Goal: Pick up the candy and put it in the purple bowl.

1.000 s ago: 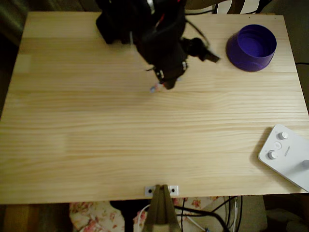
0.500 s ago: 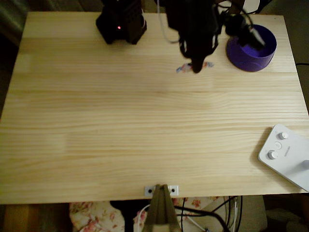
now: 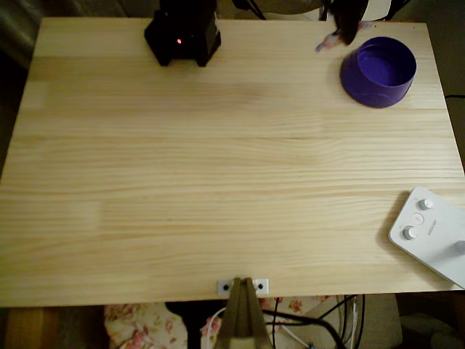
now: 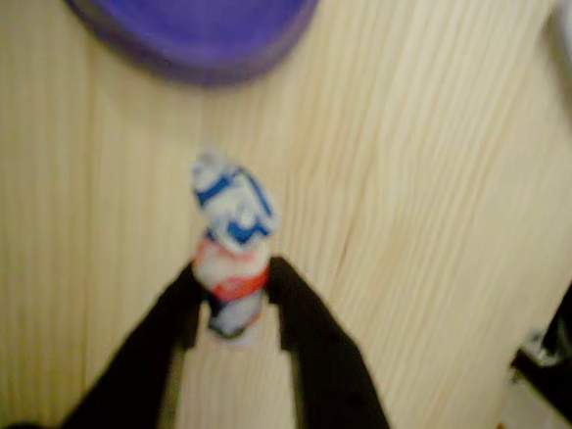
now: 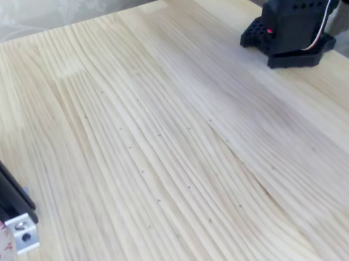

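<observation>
The candy [image 4: 229,255], a small wrapped sweet in white, blue and red, sits pinched between my black fingers [image 4: 304,314] in the wrist view. My gripper [image 4: 233,304] is shut on it, held above the table. The purple bowl [image 4: 187,16] lies just ahead of the candy at the top of that view. From overhead, the candy [image 3: 328,41] hangs under my gripper [image 3: 341,29] at the table's far edge, just left of the purple bowl [image 3: 378,71].
The arm's black base [image 3: 182,33] [image 5: 293,17] stands at the back of the wooden table [image 3: 218,182]. A white device with buttons [image 3: 432,233] lies at the front right corner. A metal bracket [image 3: 243,286] sits at the front edge.
My gripper has carried the candy from the table's back middle rightward and farther back, ending beside the purple bowl.
</observation>
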